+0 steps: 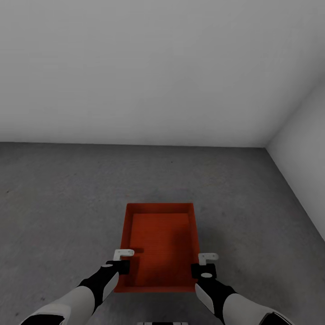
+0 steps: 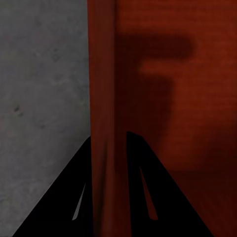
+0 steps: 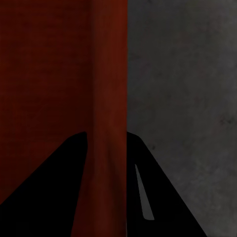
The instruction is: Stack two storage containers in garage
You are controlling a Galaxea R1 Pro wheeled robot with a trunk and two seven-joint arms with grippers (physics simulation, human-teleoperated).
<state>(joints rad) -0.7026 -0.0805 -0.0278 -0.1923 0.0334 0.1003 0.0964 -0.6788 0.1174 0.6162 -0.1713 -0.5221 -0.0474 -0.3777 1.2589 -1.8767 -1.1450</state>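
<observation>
Both jaws clamped on one orange-red bin (image 1: pixel 159 246): left jaws (image 1: pixel 123 255) pinch its left long wall, right jaws (image 1: pixel 207 258) its right long wall, each w/ one finger inside, one outside. Bin sits between the two, open top up, over dark grey floor (image 1: pixel 58 203). White walls (image 1: pixel 149 67) beyond, corner off to right. Can't tell if bin touches floor.

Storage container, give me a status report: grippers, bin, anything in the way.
Left gripper and right gripper each straddle a side wall of the storage container. One orange-red bin, empty, over the dark grey floor. Nothing ahead but the white wall.
</observation>
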